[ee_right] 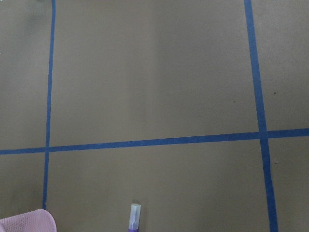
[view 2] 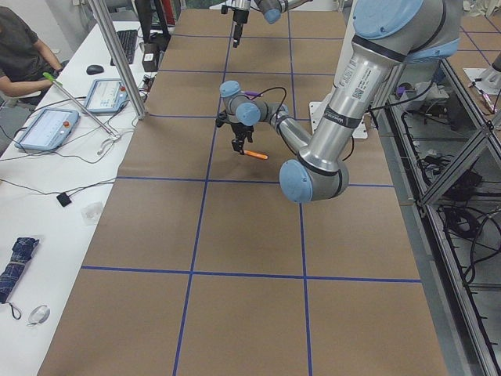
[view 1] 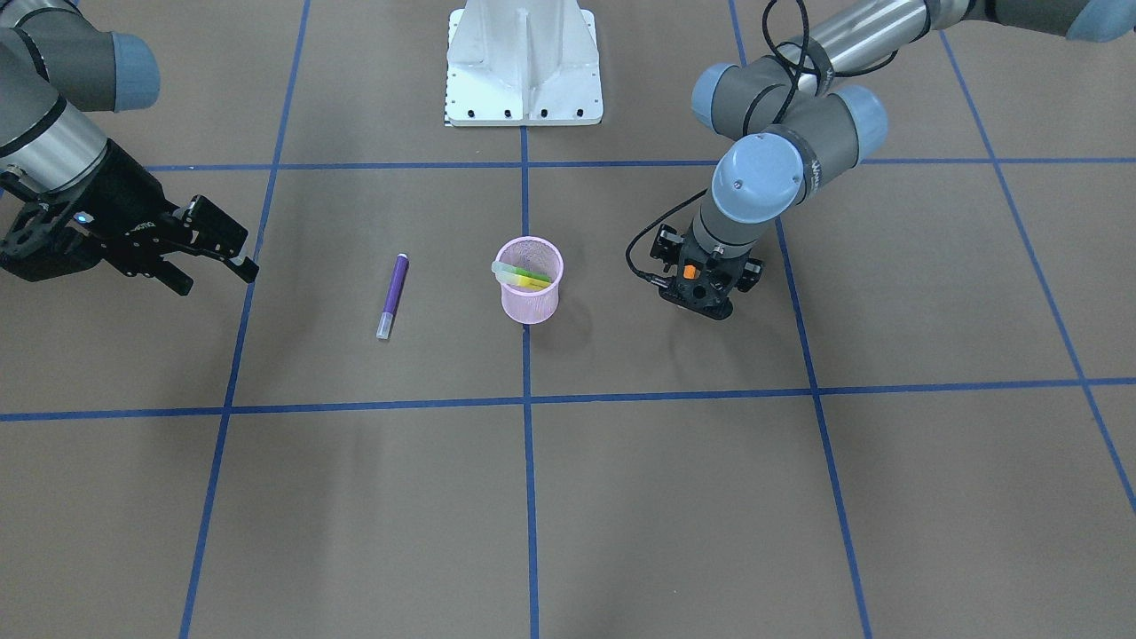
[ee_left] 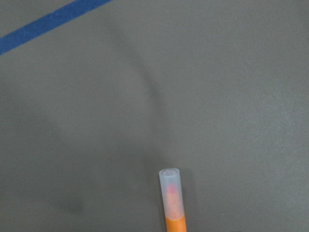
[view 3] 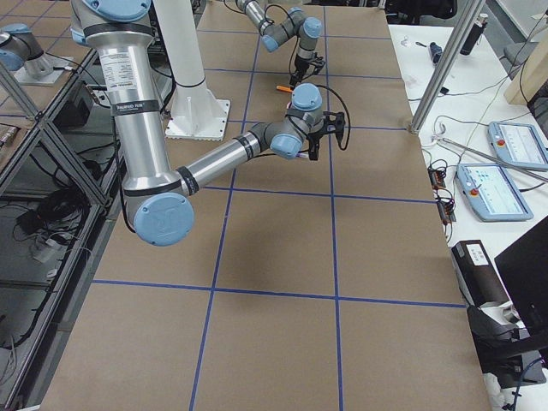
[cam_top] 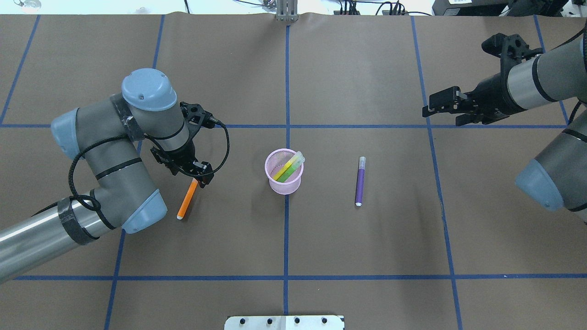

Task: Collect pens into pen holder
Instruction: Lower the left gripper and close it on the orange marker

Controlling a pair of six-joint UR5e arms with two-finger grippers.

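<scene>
The pink mesh pen holder (cam_top: pixel 284 181) stands at the table's middle and also shows in the front view (view 1: pixel 530 302). A green pen (cam_top: pixel 290 172) leans inside it beside a yellow stick. The purple pen (cam_top: pixel 360 181) lies flat to the holder's right, untouched. The orange pen (cam_top: pixel 187 199) lies left of the holder. My left gripper (cam_top: pixel 198 178) points straight down over the orange pen's upper end. I cannot tell whether its jaws are closed on the pen. The left wrist view shows the pen's pale cap end (ee_left: pixel 170 186). My right gripper (cam_top: pixel 440 114) is open and empty, raised at the far right.
Blue tape lines (cam_top: pixel 286 238) divide the brown table into squares. The robot's white base plate (view 1: pixel 524 80) is on the robot's side. The left arm's elbow (cam_top: pixel 114 183) hangs low, left of the orange pen.
</scene>
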